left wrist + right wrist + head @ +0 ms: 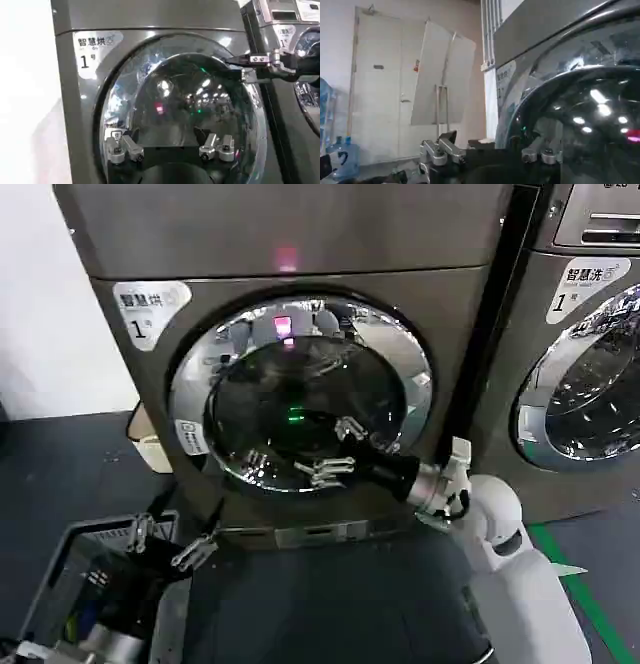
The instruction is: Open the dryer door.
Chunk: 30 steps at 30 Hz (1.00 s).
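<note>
The dryer door (pixel 300 389) is a round porthole with a wide chrome rim and dark glass, and it lies shut against the dark grey-brown machine. My right gripper (pixel 338 450) is open just in front of the lower right of the glass, one finger (pixel 350 427) above the other. In the right wrist view the right gripper (pixel 490 152) is open beside the bulging glass of the dryer door (pixel 580 115). My left gripper (pixel 167 542) hangs low at the left, open and empty. In its own view the left gripper (pixel 170 150) faces the dryer door (pixel 185 100).
A lighter grey machine (pixel 580 384) with its own chrome-ringed door stands right beside the dryer. A dark crate (pixel 60 584) sits on the floor at lower left, near a beige box (pixel 150 446). Green tape (pixel 590 594) marks the floor at right.
</note>
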Available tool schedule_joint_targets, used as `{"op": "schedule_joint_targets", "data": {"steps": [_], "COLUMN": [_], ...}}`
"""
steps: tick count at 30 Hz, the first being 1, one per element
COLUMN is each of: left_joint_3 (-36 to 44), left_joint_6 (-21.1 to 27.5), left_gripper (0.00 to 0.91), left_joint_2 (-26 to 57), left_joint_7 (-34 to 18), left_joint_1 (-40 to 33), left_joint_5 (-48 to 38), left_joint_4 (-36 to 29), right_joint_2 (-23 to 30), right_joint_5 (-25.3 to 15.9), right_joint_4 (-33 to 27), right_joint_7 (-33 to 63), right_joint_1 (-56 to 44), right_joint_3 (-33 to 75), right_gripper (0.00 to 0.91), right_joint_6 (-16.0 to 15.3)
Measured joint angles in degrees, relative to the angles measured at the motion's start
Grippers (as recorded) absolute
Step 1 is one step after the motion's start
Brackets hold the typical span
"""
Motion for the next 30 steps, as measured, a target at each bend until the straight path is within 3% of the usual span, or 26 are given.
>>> {"op": "schedule_joint_targets", "data": {"steps": [3, 10, 30], "left_joint_3": [-0.02, -0.02, -0.42], "left_joint_6": [0.21, 0.27, 1.46], "left_gripper": [0.907, 0.907, 0.907], "left_joint_2": [0.01, 0.28, -0.7], "left_joint_7": [-0.04, -0.26, -0.27], "left_joint_1": [-0.13, -0.45, 0.79], "left_joint_5": [0.51, 2.91, 3.56], "left_joint_4": [-0.06, 0.61, 0.09], "right_joint_2": [-0.62, -0.83, 5.55], "right_joint_5": [-3.99, -7.72, -13.51], "right_joint_4": [-1.04, -5.36, -19.43], "right_joint_7": [-0.06, -1.15, 0.11], "right_joint_1": [-0.12, 1.41, 10.79], "right_joint_3": [-0.75, -2.9, -12.52], "right_gripper": [0.907, 0.907, 0.907], "right_joint_6": [2.13, 4.84, 8.57]}}
